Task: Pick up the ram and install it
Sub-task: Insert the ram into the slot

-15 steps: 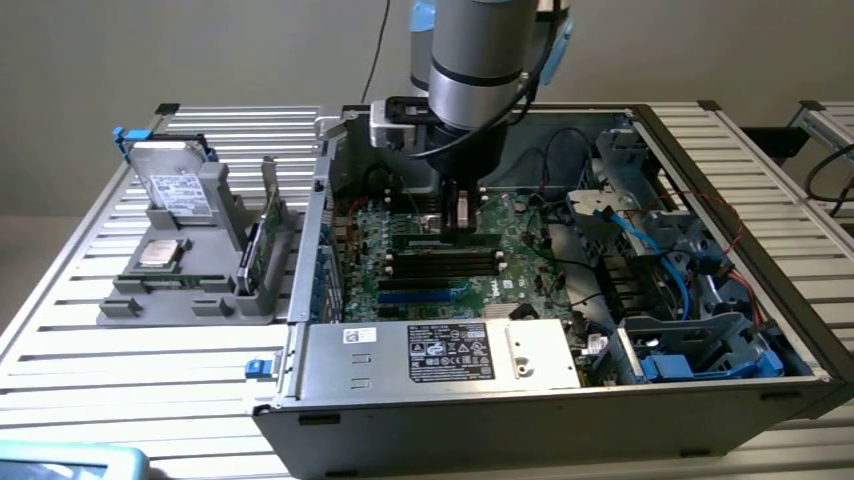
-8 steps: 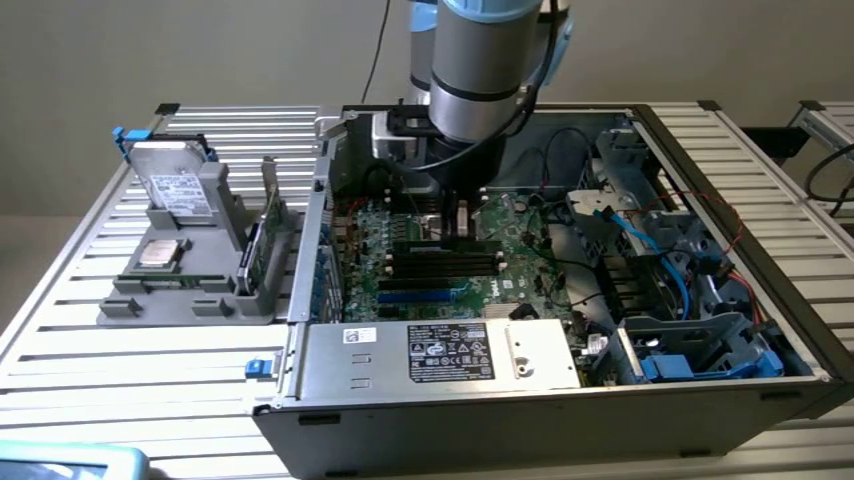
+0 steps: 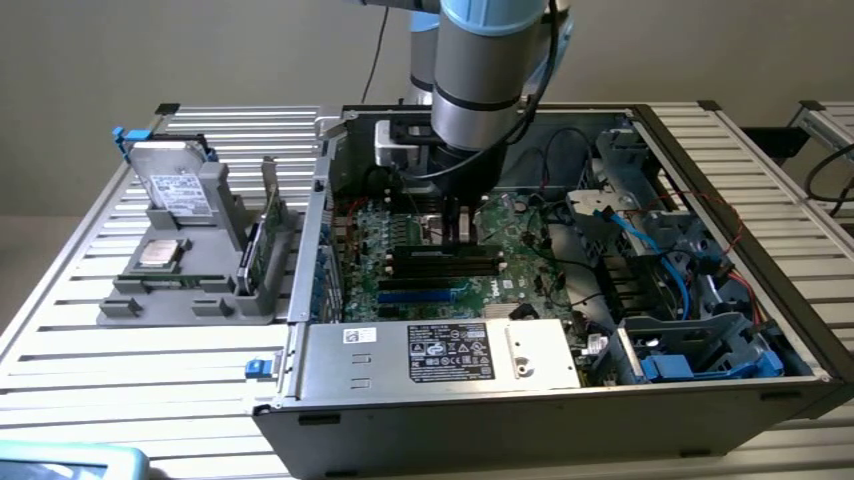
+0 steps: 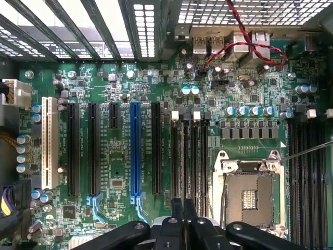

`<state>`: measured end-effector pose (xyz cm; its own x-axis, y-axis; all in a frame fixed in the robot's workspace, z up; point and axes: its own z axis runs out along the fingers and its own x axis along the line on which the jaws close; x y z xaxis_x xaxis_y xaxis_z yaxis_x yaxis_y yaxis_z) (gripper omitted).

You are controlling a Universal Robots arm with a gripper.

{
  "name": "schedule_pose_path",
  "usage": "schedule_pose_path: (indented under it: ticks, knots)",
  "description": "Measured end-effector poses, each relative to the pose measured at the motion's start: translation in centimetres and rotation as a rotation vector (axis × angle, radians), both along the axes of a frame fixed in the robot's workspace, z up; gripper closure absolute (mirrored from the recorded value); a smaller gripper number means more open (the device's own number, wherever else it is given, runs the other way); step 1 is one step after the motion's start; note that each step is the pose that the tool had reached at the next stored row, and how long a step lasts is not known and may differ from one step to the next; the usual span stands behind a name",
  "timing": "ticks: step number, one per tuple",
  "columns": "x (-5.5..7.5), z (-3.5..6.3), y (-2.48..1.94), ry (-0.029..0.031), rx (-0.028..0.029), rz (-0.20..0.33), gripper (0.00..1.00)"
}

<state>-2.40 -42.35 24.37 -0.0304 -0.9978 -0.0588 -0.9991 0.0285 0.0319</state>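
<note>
Thin ram [image 4: 183, 214] edge-on in hand [image 3: 462, 238]

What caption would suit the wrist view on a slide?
Gripper hovering above the green motherboard, lined up with the narrow black slots beside the CPU socket.

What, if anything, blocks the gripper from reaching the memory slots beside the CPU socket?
Likely nothing, so yes: the gripper hangs directly above the memory slots, with no cable or card across them.
</note>
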Motion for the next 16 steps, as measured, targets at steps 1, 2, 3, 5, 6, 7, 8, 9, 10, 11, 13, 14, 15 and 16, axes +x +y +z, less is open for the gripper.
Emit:
schedule_pose_path:
  ticks: [1, 2, 3, 5, 6, 7, 8, 9, 10, 11, 13, 14, 15, 16]
  knots:
    - [0.0, -0.01, 0.0, 0.0, -0.0001, 0.001, 0.87]
    - [0.0, -0.08, 0.01, -0.0003, 0.0005, 0.004, 0.87]
    - [0.0, -0.2, 0.0, -0.0008, 0.0004, 0.007, 0.87]
    - [0.0, -0.49, 0.0, -0.0029, 0.0008, 0.012, 0.87]
    - [0.0, -0.63, 0.0, -0.0038, 0.0017, 0.014, 0.87]
    - [0.0, -0.78, 0.0, -0.0045, 0.0026, 0.015, 0.87]
    - [0.0, -0.93, 0.02, -0.0053, 0.0029, 0.015, 0.87]
    - [0.0, -1.02, 0.03, -0.006, 0.0031, 0.015, 0.87]
    - [0.0, -1.12, 0.03, -0.0068, 0.0033, 0.015, 0.87]
    - [0.0, -1.26, 0.03, -0.008, 0.0035, 0.015, 0.87]
    - [0.0, -1.35, 0.03, -0.0088, 0.0039, 0.016, 0.87]
    - [0.0, -1.35, 0.02, -0.0088, 0.0041, 0.017, 0.87]
    - [0.0, -1.35, 0.03, -0.0088, 0.0044, 0.02, 0.87]
    - [0.0, -1.35, 0.02, -0.0088, 0.0044, 0.028, 0.87]
